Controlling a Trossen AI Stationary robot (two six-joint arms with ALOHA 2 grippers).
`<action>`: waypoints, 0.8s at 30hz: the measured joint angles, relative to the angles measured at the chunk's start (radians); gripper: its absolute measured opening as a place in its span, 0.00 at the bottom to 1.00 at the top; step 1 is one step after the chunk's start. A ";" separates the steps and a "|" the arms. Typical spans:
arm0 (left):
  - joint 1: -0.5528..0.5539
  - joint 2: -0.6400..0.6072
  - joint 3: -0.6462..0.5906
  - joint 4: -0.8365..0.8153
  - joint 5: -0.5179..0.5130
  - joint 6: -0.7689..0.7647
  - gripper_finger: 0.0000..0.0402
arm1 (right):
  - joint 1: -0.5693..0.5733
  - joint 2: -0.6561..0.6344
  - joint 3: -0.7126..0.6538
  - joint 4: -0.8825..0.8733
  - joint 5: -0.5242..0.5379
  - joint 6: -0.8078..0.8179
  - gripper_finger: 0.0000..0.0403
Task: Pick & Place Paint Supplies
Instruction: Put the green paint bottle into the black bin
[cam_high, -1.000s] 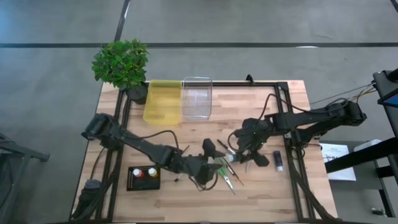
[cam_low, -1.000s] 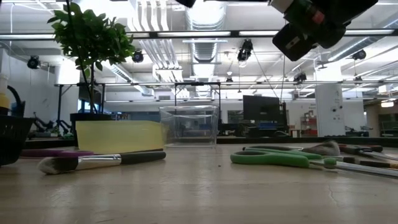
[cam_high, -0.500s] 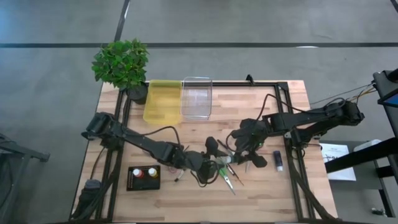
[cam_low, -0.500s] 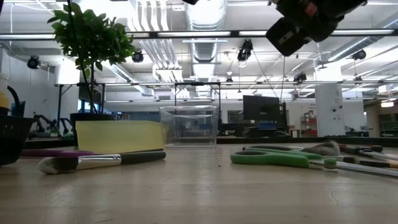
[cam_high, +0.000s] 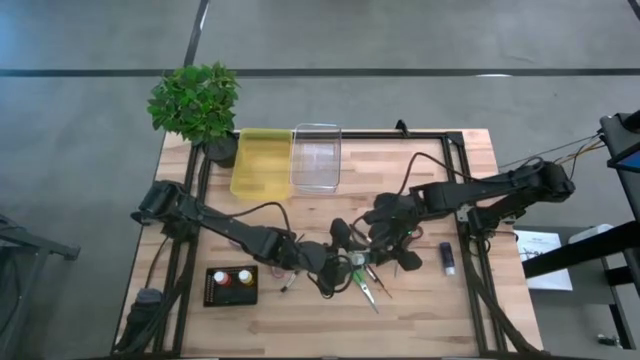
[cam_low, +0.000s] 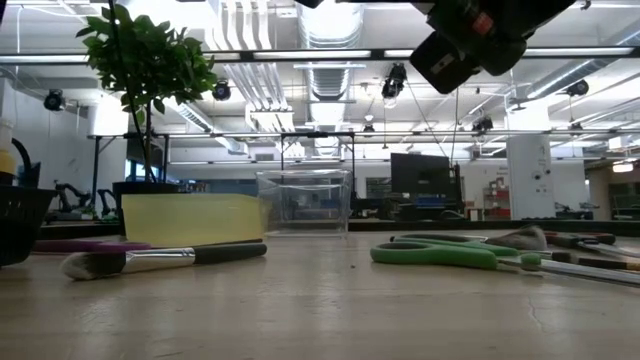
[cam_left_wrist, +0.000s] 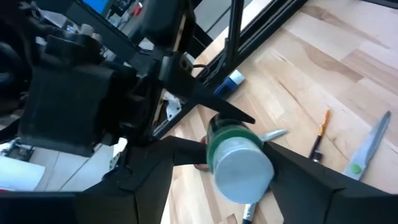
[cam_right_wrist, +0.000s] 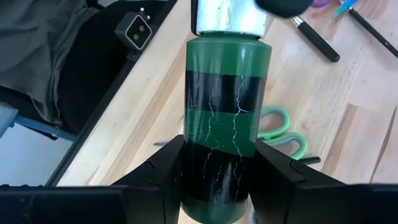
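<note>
Green bottle (cam_right_wrist: 225, 118) clamped in right claw (cam_right_wrist: 214, 177) at frame centre, left claw (cam_left_wrist: 239, 165) apart around its cap; bins (cam_high: 315, 157) empty, supplies unplaced.

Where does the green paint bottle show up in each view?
High: green paint bottle at table centre, where the arms meet.
Low: not in it.
Left wrist: centre, silver cap facing the camera.
Right wrist: centre, held by the right gripper.
Shared landmark: green scissors.
</note>
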 joint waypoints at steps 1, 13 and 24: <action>0.000 0.000 0.000 -0.003 -0.002 0.000 0.60 | 0.000 0.001 0.002 -0.003 0.000 0.000 0.34; -0.001 0.000 0.000 -0.032 -0.002 -0.016 0.34 | 0.000 -0.014 0.003 -0.005 0.000 0.001 0.34; -0.001 0.000 0.000 -0.028 0.008 -0.016 0.35 | 0.000 -0.012 0.003 -0.004 -0.001 -0.006 0.34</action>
